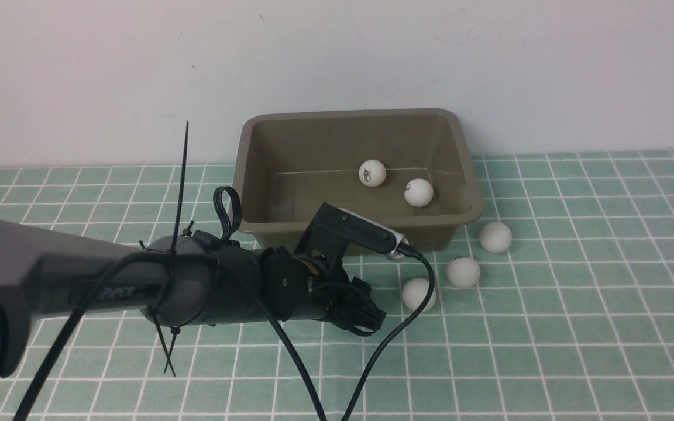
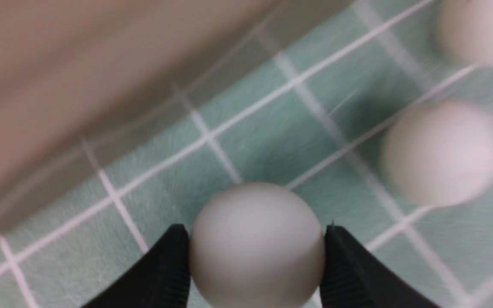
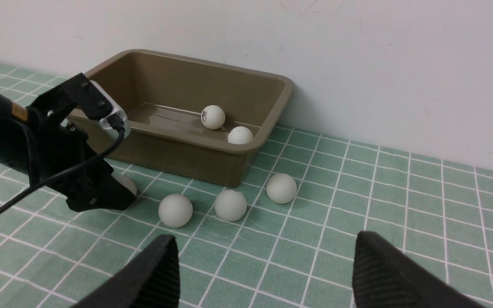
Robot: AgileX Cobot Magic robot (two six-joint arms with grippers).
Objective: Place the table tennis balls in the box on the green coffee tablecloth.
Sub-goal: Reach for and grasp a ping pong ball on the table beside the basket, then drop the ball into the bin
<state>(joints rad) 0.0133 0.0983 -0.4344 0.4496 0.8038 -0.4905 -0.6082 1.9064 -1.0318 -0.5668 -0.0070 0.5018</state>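
Observation:
In the left wrist view a white table tennis ball (image 2: 257, 244) sits between the two black fingers of my left gripper (image 2: 256, 256), and both fingers touch it. That ball rests low on the green coffee tablecloth (image 1: 577, 327), just in front of the olive-brown box (image 1: 460, 146). The front view hides it behind the left gripper (image 1: 369, 318). Two balls (image 1: 372, 173) (image 1: 418, 192) lie inside the box. Three more (image 1: 495, 237) (image 1: 463, 272) (image 1: 418, 294) lie on the cloth at the box's front right corner. My right gripper (image 3: 263, 265) hangs open above bare cloth, holding nothing.
A pale wall (image 1: 337, 58) rises directly behind the box. My left arm (image 1: 79, 280) reaches in from the left with a black cable (image 1: 395, 333) looping off its wrist camera. Green cloth stretches to the right and front.

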